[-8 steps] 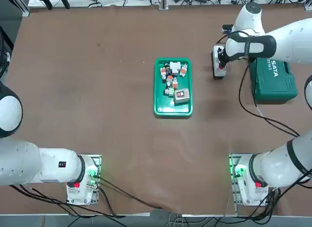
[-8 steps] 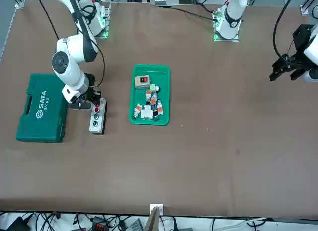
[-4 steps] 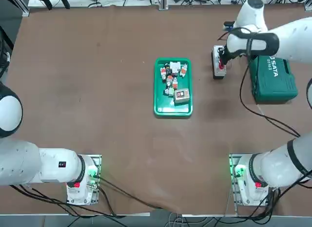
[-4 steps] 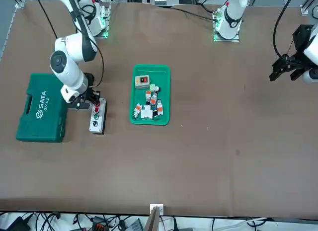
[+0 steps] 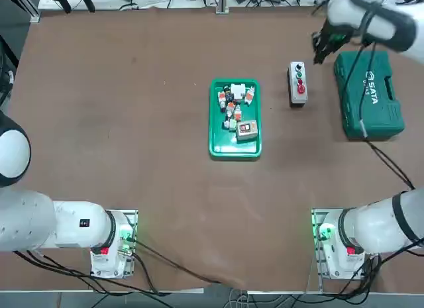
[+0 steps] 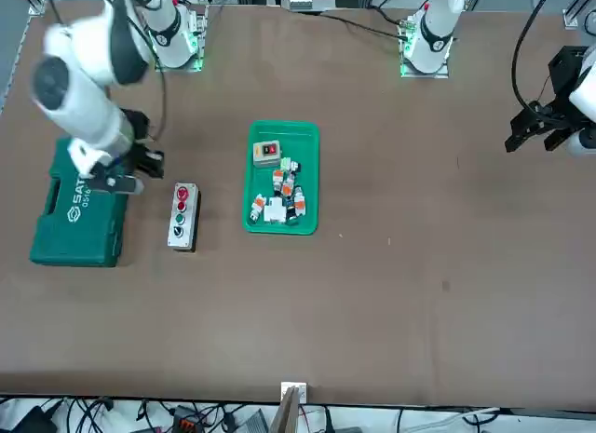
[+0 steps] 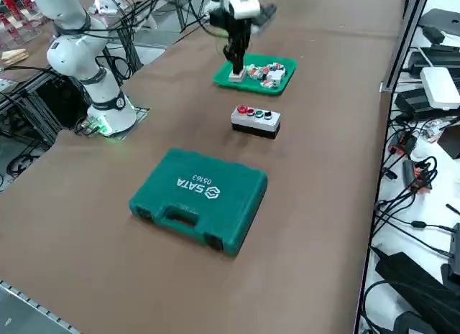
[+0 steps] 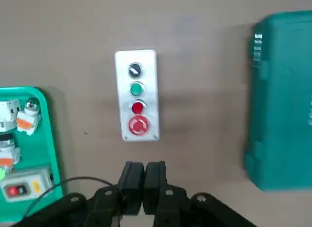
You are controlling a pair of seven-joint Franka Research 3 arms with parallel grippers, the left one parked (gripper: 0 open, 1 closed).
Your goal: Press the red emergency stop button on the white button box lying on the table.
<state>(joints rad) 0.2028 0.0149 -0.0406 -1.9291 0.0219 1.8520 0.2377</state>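
Observation:
The white button box (image 5: 298, 83) lies on the brown table (image 5: 132, 122) between a green tray and a green case. Its buttons run in a row, and the big red emergency stop button (image 8: 138, 125) sits at the end nearest my arm's base (image 5: 301, 90). My right gripper (image 8: 143, 180) is shut, its two fingers pressed together with nothing between them. It hangs high above the table, off the box, near the red button's end of the box. The whole box shows uncovered in the front view (image 6: 182, 216) and the side view (image 7: 256, 120).
A green SATA case (image 5: 368, 93) lies just to the right of the box. A green tray (image 5: 213, 116) of small parts, with a grey box with a red face (image 5: 247, 129), sits at the table's middle. Cables line the far edge.
The right gripper was down on the box at the red button. It has risen almost straight up, leaving the box uncovered.

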